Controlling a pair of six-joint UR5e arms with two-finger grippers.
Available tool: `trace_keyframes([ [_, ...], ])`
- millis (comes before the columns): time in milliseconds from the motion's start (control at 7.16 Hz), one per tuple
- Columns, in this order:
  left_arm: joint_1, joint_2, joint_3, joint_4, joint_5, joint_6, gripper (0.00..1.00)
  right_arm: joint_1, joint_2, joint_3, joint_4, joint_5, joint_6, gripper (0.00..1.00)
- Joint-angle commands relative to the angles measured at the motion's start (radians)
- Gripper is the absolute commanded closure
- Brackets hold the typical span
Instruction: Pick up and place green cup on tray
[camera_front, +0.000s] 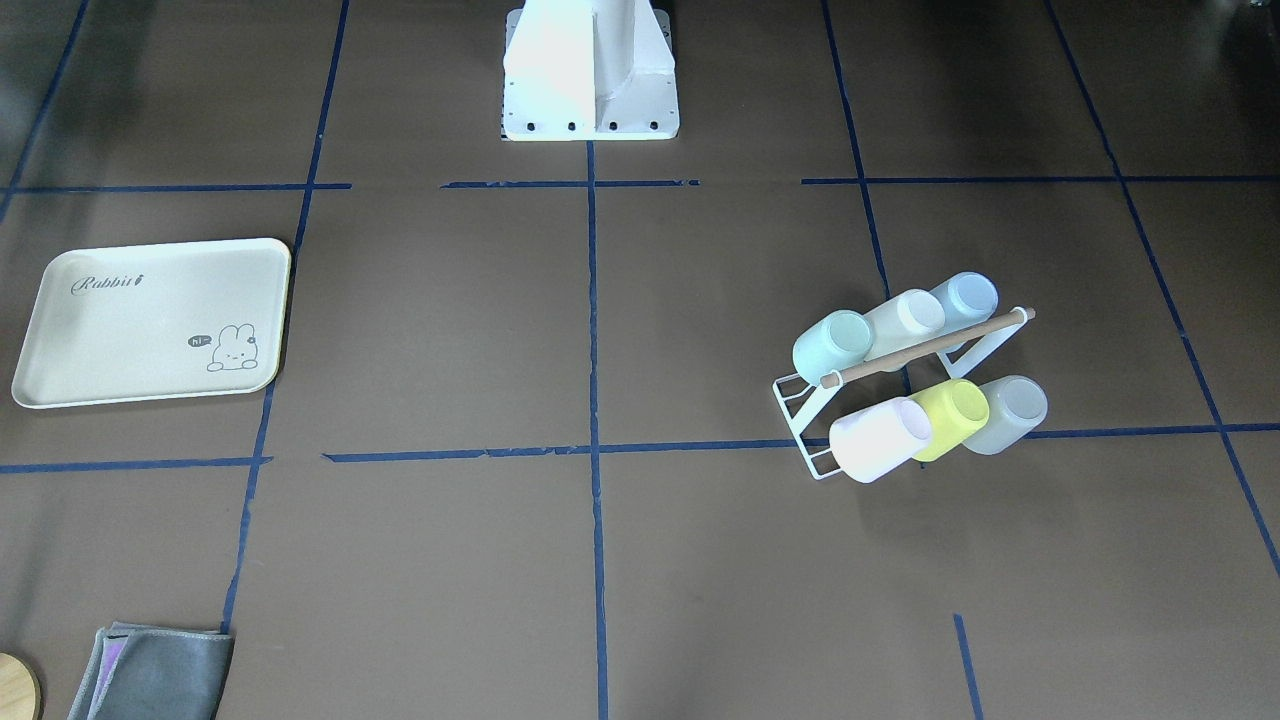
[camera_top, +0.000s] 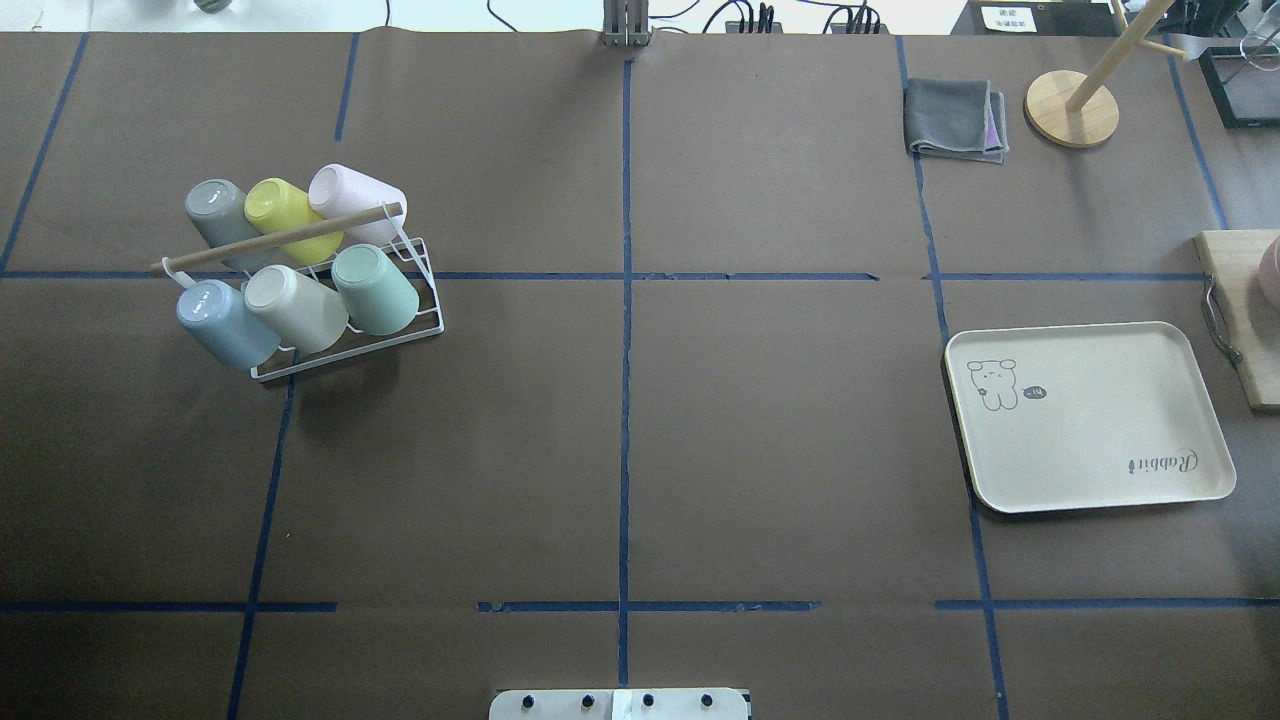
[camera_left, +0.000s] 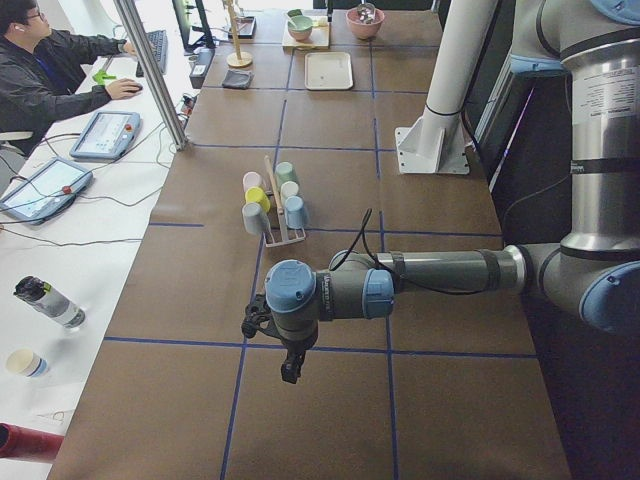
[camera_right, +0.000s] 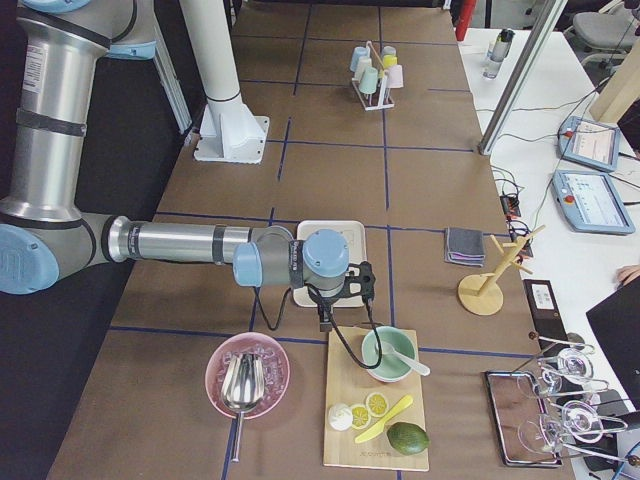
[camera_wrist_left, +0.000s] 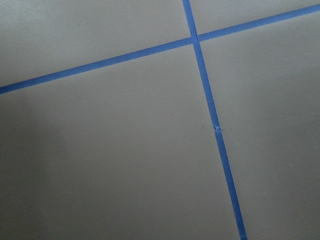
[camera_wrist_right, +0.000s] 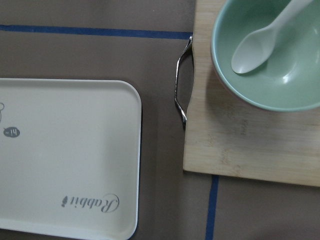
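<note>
The left end effector (camera_left: 290, 370) hangs over the bare brown tabletop (camera_top: 760, 450) at the robot's left end. The right end effector (camera_right: 325, 320) hangs at the right end, above the gap between the cream rectangular "Rabbit" tray (camera_top: 1090, 440) and a wooden cutting board (camera_wrist_right: 240, 145). I cannot tell whether either is released or clenched; both seem parked clear of the work. The small pale mint-green plastic cup (camera_top: 377, 290) sits on the left, well apart from the tray. It is on a white wire rack with a wooden bar (camera_top: 275, 239), at the right end of the near row, just beside a cream cup (camera_top: 297, 308). It rests mouth down, presumably for draining, base uppermost. Its long axis appears tilted off vertical, leaning away from the bar toward the robot.
</note>
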Motion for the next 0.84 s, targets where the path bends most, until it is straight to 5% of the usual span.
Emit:
trace_keyframes([
  [0, 0.000, 0.000, 0.000, 0.000, 0.000, 0.000, 0.00, -0.119, 0.030, -0.118, 0.285, -0.070, 0.248, 0.02],
  [698, 0.000, 0.000, 0.000, 0.000, 0.000, 0.000, 0.00, -0.225, 0.081, -0.172, 0.298, -0.083, 0.282, 0.32],
])
